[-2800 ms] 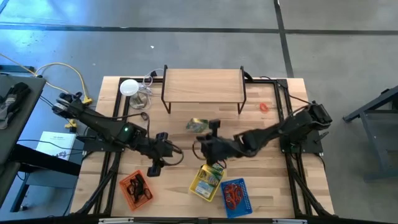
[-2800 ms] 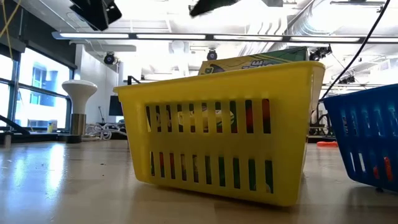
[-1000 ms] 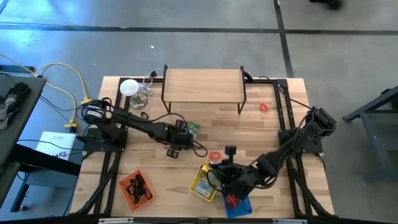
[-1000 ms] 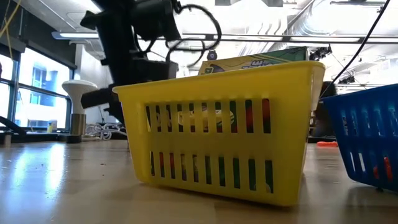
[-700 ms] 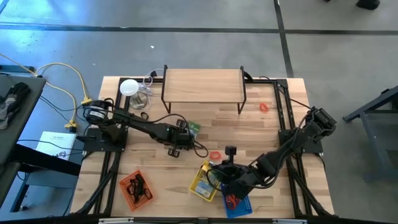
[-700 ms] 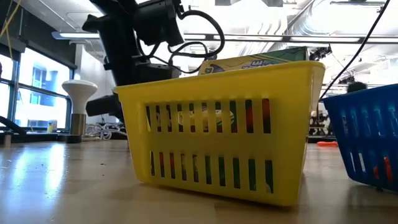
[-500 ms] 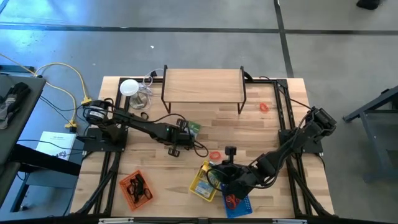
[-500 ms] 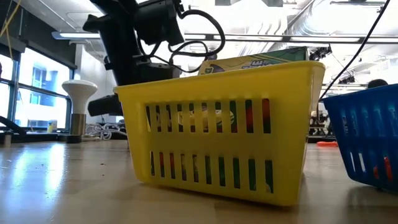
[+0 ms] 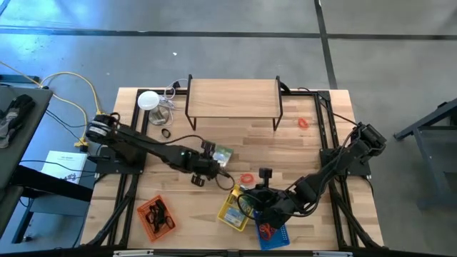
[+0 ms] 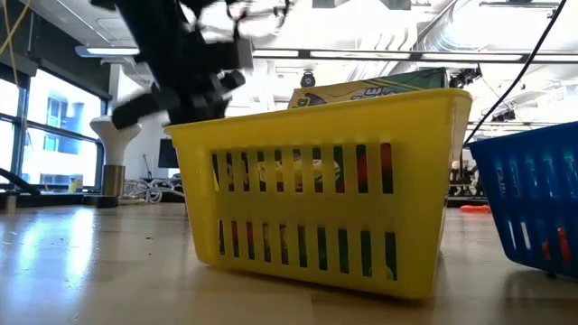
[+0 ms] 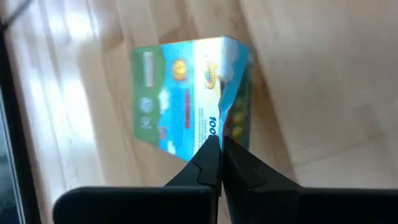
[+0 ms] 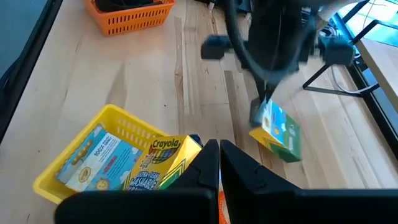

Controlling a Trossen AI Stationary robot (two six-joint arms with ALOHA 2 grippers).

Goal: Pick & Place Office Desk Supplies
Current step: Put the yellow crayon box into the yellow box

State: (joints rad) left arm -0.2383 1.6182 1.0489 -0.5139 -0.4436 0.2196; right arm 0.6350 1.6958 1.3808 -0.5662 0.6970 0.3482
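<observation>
A green-and-blue packet sits near the table's middle, with my left gripper shut on it. In the right wrist view the packet shows tilted under the left arm. My right gripper is shut and holds nothing; it hangs over the yellow basket, which holds crayon boxes. One red rubber band lies on the wood between the arms, another at the far right. My left gripper pinches the packet's upper edge between its two fingertips. The fingers slant down onto it from above and from the table's left. The packet hangs tilted below the fingers; I cannot tell whether its lower corner is clear of the table.
An orange basket of black clips stands near left, and a blue basket with red bands stands right of the yellow one. A wooden shelf stands at the far middle, with a white disc and its wiring to its left.
My left gripper has shut on the packet's edge, then risen and drawn toward the table's near edge. The packet has gone with it a short way and tipped. My right gripper has moved toward the table's near edge and sunk a little.
</observation>
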